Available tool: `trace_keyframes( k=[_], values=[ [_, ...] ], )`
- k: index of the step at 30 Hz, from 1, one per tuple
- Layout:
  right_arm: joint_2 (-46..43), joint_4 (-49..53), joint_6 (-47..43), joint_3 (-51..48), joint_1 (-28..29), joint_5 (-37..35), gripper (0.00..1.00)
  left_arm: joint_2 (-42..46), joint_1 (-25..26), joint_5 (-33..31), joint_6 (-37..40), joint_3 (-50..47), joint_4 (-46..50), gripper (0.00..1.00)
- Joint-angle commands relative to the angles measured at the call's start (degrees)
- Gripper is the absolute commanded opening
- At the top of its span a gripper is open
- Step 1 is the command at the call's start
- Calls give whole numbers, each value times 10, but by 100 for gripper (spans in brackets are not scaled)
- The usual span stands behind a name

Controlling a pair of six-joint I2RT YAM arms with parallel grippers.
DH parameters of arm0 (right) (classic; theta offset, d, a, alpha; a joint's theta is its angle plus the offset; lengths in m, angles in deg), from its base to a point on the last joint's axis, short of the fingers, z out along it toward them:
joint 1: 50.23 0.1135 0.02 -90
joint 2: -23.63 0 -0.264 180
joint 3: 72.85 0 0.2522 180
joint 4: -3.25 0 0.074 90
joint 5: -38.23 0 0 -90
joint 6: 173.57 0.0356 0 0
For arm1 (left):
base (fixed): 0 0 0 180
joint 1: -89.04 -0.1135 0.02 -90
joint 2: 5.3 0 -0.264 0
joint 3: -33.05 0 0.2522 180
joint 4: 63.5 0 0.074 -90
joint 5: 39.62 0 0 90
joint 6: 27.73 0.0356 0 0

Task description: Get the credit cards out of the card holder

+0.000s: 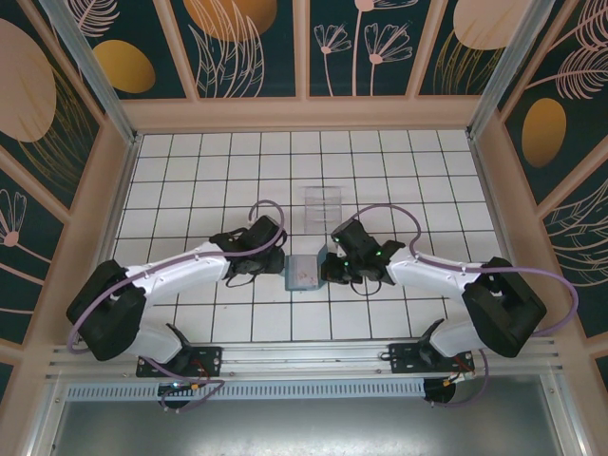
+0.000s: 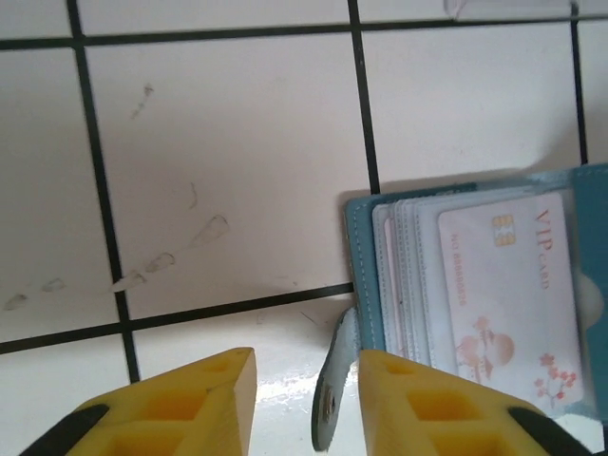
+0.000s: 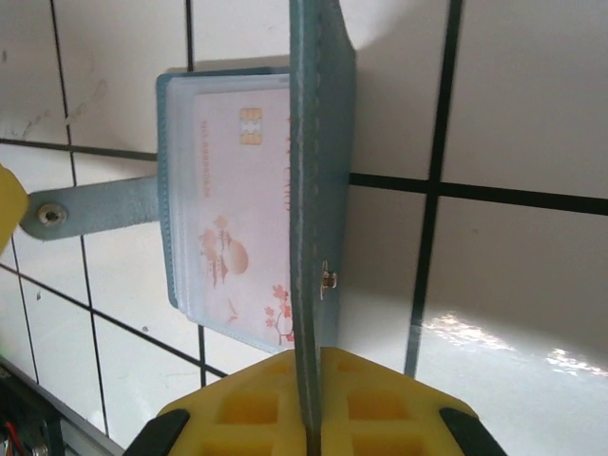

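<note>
Inspection of the work area, as we find it.

The card holder [image 1: 303, 273] lies open on the white tiled table [image 1: 190, 180], directly between the two grippers. From above, each one meets it from its own side.

Right gripper [image 3: 309, 385]: the jaws are closed tight on the card holder's cover flap [image 3: 321, 142]. The flap stands upright, edge-on to the wrist camera, and rises straight out from between the yellow fingers [image 3: 380, 404]. The rest of the holder lies flat just beyond the fingertips, to one side of the raised flap.

Left gripper [image 2: 306, 380]: the jaws stand partly apart, a modest gap between the two yellow pads [image 2: 190, 404]. The strap tab [image 2: 332, 389], with its metal snap, lies in that gap, close against one pad. We see no grip on it, and we cannot tell whether the pad touches it.

Contents: a pink card [image 2: 518, 285] printed with "VIP card", a chip and blossoms sits in the topmost clear sleeve. It lies just ahead of the left fingertips and off to one side, inside the teal border. Further sleeve edges are stacked beside it — we cannot tell what they hold.

A clear tray [image 1: 323, 206] rests on the table beyond both grippers, apart from the holder.
</note>
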Motion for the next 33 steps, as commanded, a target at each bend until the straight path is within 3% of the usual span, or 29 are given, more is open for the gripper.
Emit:
trace_keyframes(
  k=[1, 9, 33],
  values=[
    [-10, 22, -8, 26, 12, -7, 1, 33, -12, -18, -12, 10, 19, 38],
    [-19, 39, -9, 59, 26, -8, 0, 66, -34, 33, -18, 7, -10, 38],
    [-54, 29, 4, 118, 52, 21, 0, 127, -51, 43, -37, 11, -34, 34]
  ],
)
